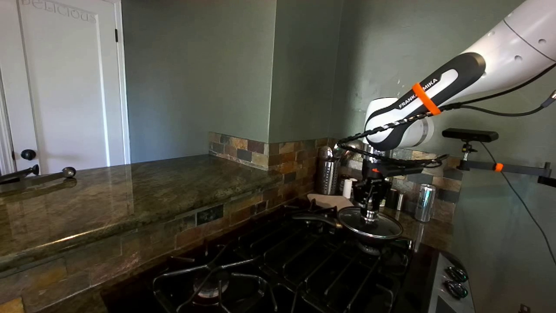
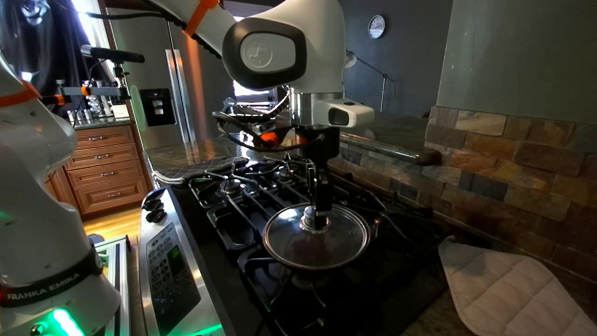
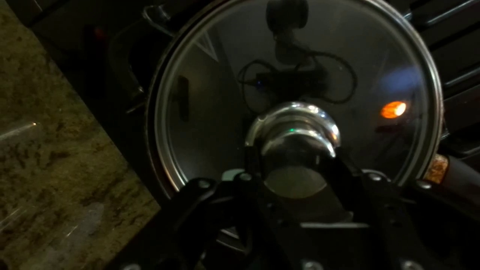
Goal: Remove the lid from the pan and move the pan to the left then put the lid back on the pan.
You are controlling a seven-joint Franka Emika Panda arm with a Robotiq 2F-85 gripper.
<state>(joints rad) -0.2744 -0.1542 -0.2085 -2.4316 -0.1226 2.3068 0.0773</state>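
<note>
One straight lift is probably the step in hand: raise the lid [image 2: 312, 249] from its seat on the pan [image 1: 365, 240], beneath which lies the stove [image 1: 321, 256], and keep the lid level until clear of the pan; a tilt could drag the pan along. Confirm a firm grip first. Above the pan's middle, the end effector [image 3: 296, 153] is partly closed, its two fingers [image 3: 253, 165] appearing to clasp the lid's knob [image 3: 296, 176] from opposite sides

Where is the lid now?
The lid is over the pan, under the gripper; in an exterior view it is below centre, left of the potholder.
</note>
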